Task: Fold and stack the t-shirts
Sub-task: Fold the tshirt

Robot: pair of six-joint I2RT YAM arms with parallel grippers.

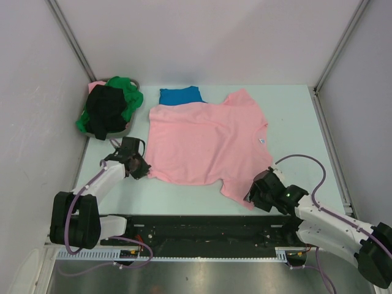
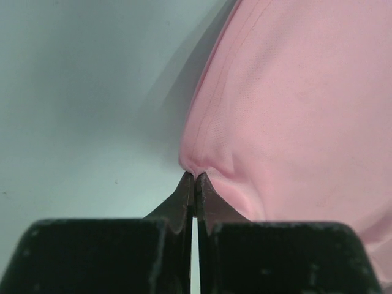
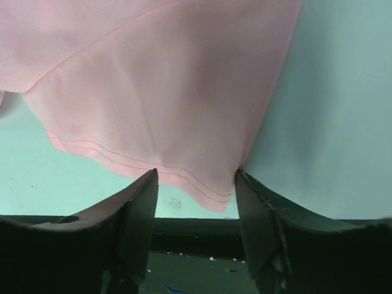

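Note:
The light pink t-shirt (image 1: 205, 138) lies spread flat in the middle of the table. My left gripper (image 1: 142, 168) is shut on its near left edge; the left wrist view shows the pink cloth (image 2: 294, 110) pinched at the tips of my left gripper (image 2: 194, 177). My right gripper (image 1: 252, 197) is open at the shirt's near right sleeve; in the right wrist view the sleeve hem (image 3: 184, 122) lies between the spread fingers of the gripper (image 3: 196, 177). The bright blue t-shirt (image 1: 179, 95) lies folded behind the pink one. The green t-shirt (image 1: 130, 92) and the black one (image 1: 107, 109) sit in the basket.
The grey round basket (image 1: 125, 130) stands at the far left by the wall. White walls enclose the table on the left, back and right. A black rail (image 1: 202, 229) runs along the near edge between the arm bases.

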